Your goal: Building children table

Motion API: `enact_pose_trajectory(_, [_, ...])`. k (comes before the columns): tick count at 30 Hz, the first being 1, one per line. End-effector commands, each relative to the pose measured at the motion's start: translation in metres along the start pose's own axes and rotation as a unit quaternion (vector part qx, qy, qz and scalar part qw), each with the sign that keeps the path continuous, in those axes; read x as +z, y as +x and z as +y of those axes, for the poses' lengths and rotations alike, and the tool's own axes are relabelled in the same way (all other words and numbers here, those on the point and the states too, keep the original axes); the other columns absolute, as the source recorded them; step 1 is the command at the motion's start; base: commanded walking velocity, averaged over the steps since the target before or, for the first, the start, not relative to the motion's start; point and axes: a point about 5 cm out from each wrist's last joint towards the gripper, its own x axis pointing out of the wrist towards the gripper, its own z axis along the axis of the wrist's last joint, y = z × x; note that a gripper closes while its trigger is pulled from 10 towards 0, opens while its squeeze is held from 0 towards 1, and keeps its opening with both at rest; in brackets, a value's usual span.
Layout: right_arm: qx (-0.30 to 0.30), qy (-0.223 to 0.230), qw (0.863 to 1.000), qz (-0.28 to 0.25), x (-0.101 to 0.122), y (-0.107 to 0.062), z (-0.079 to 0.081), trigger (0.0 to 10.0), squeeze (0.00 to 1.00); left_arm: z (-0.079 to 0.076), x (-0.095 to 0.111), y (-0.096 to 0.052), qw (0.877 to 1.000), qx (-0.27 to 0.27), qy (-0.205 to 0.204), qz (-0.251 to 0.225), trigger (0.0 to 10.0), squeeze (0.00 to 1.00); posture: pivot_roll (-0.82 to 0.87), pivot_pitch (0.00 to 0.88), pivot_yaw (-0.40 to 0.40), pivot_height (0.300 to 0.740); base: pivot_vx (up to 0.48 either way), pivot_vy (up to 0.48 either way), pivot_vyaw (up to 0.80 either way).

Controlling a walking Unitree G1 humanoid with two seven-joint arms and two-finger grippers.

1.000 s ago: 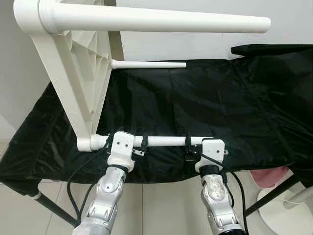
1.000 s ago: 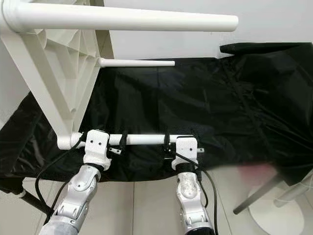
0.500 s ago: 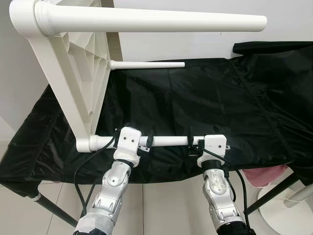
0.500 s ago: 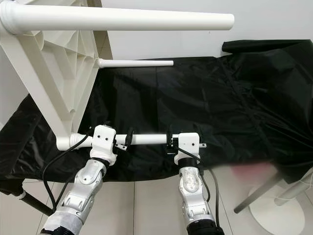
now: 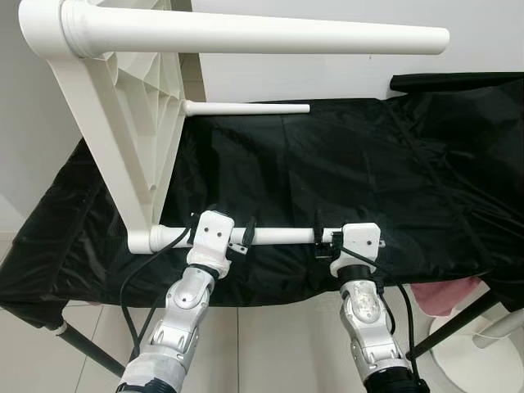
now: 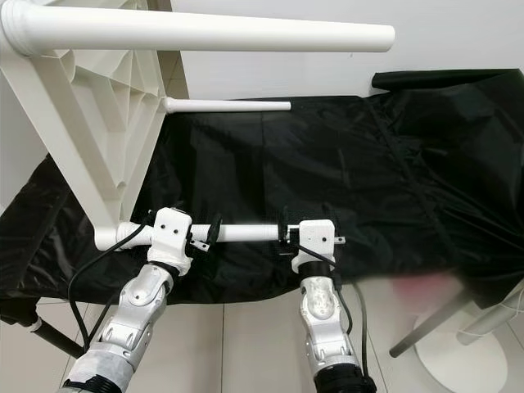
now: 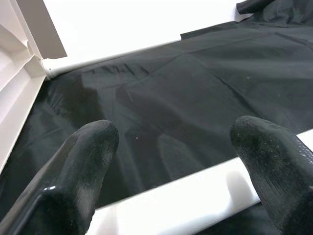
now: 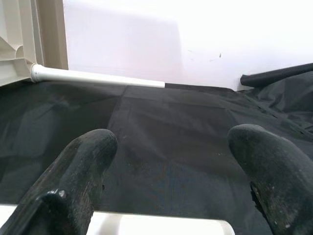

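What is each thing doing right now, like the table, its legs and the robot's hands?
Table top: tipped up on its edge, underside ribs showing.
Near leg: fixed in its corner, lying level above the black sheet.
Far leg: fixed, level.
Top leg: fixed, level.
Left gripper: fingers astride the near leg.
Right gripper: fingers astride the leg's free end.

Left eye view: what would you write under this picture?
Both grippers, left and right, are open at one leg of the white table over a black cloth.
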Motion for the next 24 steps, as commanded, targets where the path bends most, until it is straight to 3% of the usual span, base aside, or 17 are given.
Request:
enact_pose_trajectory(1, [0.002, -0.004, 1.000, 0.011, -0.005, -0.005, -0.001, 10.0, 0.00, 0.007, -0.004, -0.005, 0.999, 0.040, 0.005, 0.006, 10.0, 0.00, -0.05, 0.000, 0.050, 0.740, 0.000, 0.000, 0.00])
enact_pose_trajectory(8, [0.016, -0.023, 1.000, 0.010, -0.007, -0.019, -0.009, 10.0, 0.00, 0.018, -0.014, -0.022, 0.998, 0.050, 0.032, 0.026, 10.0, 0.00, -0.05, 0.000, 0.042, 0.740, 0.000, 0.000, 0.00])
enact_pose_trajectory(14, [0.023, -0.022, 0.999, 0.016, -0.011, -0.022, -0.013, 10.0, 0.00, 0.022, -0.016, -0.025, 0.997, 0.061, 0.033, 0.034, 10.0, 0.00, -0.03, 0.000, 0.032, 0.740, 0.000, 0.000, 0.00])
enact_pose_trajectory(24, [0.029, -0.027, 0.999, 0.008, -0.009, -0.018, -0.013, 10.0, 0.00, 0.032, -0.011, -0.025, 0.996, 0.085, 0.002, 0.032, 10.0, 0.00, -0.01, 0.000, 0.042, 0.740, 0.000, 0.000, 0.00])
